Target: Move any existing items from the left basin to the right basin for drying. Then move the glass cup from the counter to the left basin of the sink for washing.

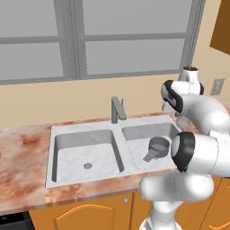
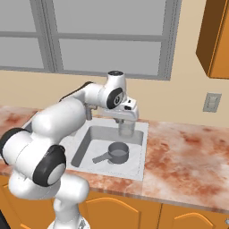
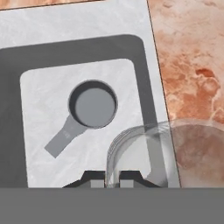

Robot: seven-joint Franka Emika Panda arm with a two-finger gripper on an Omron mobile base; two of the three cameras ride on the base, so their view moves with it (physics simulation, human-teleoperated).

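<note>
Right under the lens our claw (image 3: 113, 180) pinches the rim of the glass cup (image 3: 144, 151), lifted over the right basin (image 3: 35, 131) where the pot (image 3: 92, 105) sits, and we judge it light, slick, fragile, so rim grip stays gentle.

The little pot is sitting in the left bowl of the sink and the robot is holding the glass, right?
Not quite. The pot sits in the right basin, as the left base view shows; the left basin holds nothing. The gripper does hold the glass.
</note>
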